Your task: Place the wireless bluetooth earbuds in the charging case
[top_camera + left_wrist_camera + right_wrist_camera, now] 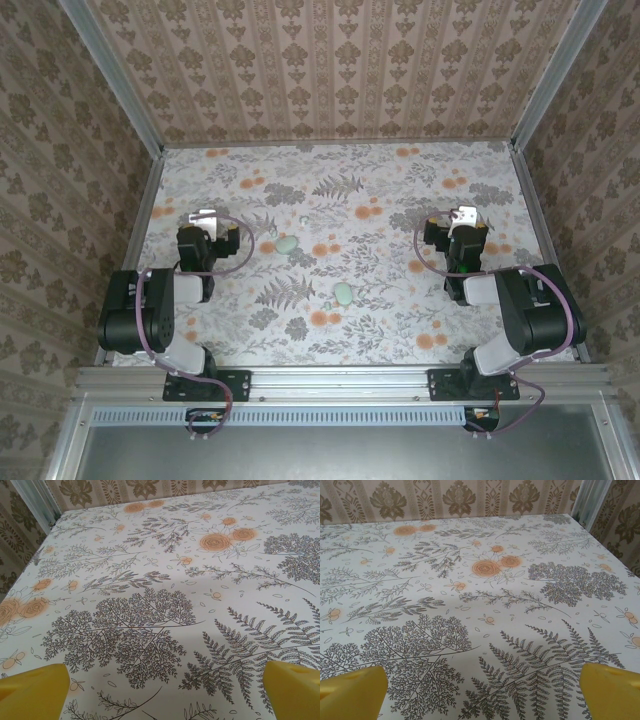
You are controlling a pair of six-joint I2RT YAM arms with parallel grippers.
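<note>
While low, well apart, left pincer (205,216) and right pincer (467,213) wide.

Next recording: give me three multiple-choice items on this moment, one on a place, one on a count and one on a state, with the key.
1. The pale green objects lie: A) between the arms B) against the back wall C) on the front rail
2. Pale green objects on the table number: A) one B) two C) four
3. The left fingers and right fingers are: A) open, empty B) shut C) gripping something
Key: 1 A, the top view shows them mid-table; 2 B, one nearer the left arm, one nearer the centre; 3 A, each yellow pair stands wide apart over bare table.
</note>
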